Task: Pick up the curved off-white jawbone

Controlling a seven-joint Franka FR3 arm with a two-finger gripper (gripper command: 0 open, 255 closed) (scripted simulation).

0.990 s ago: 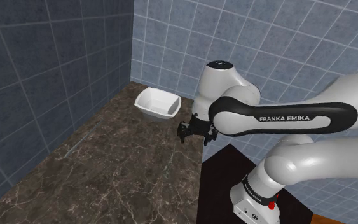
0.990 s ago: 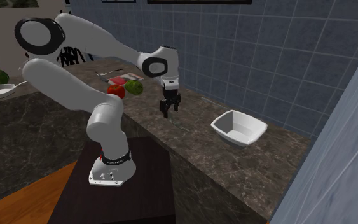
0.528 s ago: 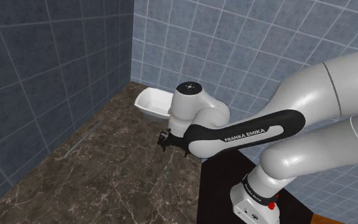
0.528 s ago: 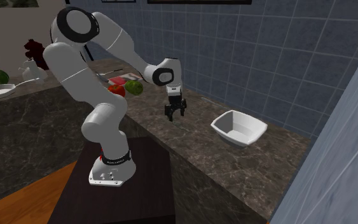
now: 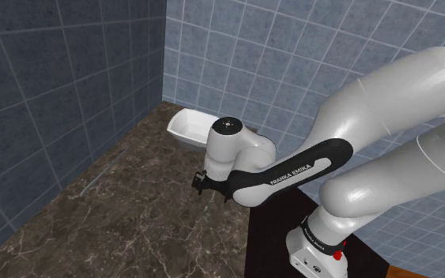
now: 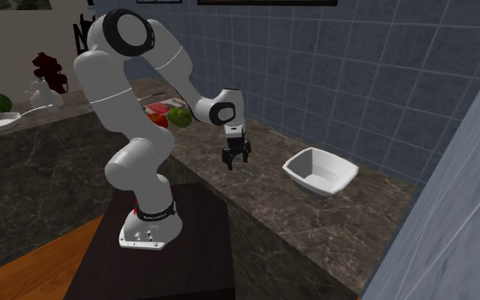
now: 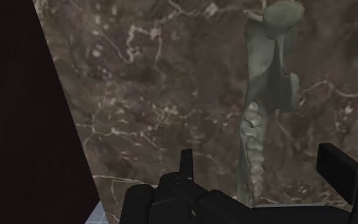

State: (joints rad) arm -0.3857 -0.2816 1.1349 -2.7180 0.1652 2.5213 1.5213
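Lowered since the earlier frame, the black two-finger gripper (image 6: 236,160), at 9 o'clock from the white square bowl (image 6: 319,170) in the second exterior view, straddles the pale grey-green toothed jawbone (image 7: 266,76) on the dark marbled countertop (image 6: 268,198), fingers (image 7: 336,167) apart for clamping.

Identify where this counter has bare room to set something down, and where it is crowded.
Free: the wide counter stretch between the dark tiled wall and the arm, in front of the white bowl; also the strip between bowl and gripper. Crowded: under the open gripper, where the jawbone lies, and by the red and green fruit.
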